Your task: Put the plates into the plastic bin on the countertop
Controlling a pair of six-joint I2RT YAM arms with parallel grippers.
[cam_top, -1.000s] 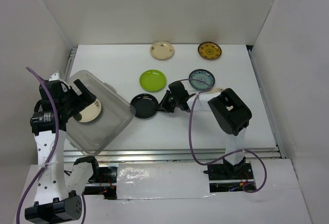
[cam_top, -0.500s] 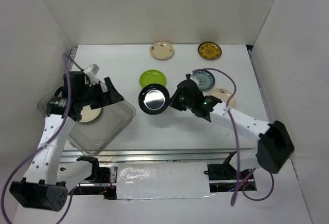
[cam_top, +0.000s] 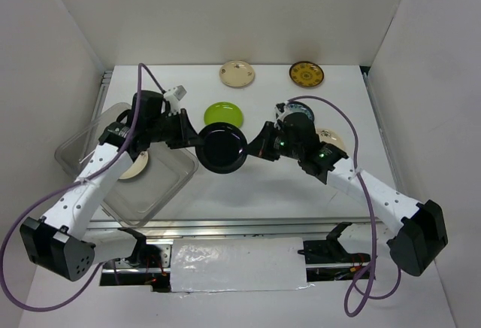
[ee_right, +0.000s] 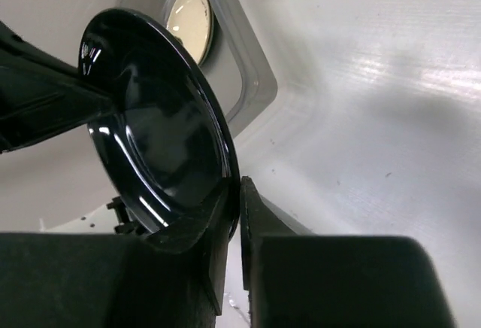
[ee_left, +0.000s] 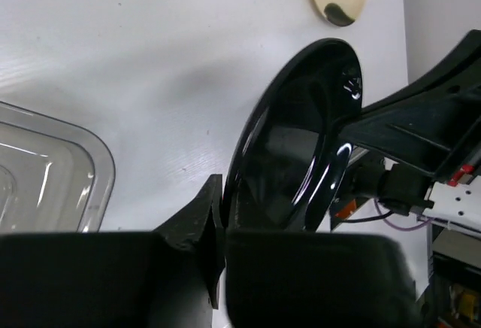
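A glossy black plate (cam_top: pixel 222 149) hangs above the countertop (cam_top: pixel 248 192), held at two sides. My left gripper (cam_top: pixel 197 141) is shut on its left rim and my right gripper (cam_top: pixel 252 147) is shut on its right rim. The left wrist view shows the black plate (ee_left: pixel 301 147) edge-on in my left gripper (ee_left: pixel 219 215). In the right wrist view, the right gripper (ee_right: pixel 234 208) pinches the same plate (ee_right: pixel 158 132). The clear plastic bin (cam_top: pixel 161 185) lies at the left with a cream plate (cam_top: pixel 135 167) inside.
A lime green plate (cam_top: pixel 224 113) lies just behind the black one. A cream plate (cam_top: pixel 237 73) and a mustard-brown plate (cam_top: pixel 307 74) sit at the back. A teal plate (cam_top: pixel 299 110) and another cream plate (cam_top: pixel 332 140) show partly behind the right arm.
The left gripper left the bin, swung right and shut on the black plate's left rim. The right arm lifted the black plate off the countertop and stretched out.
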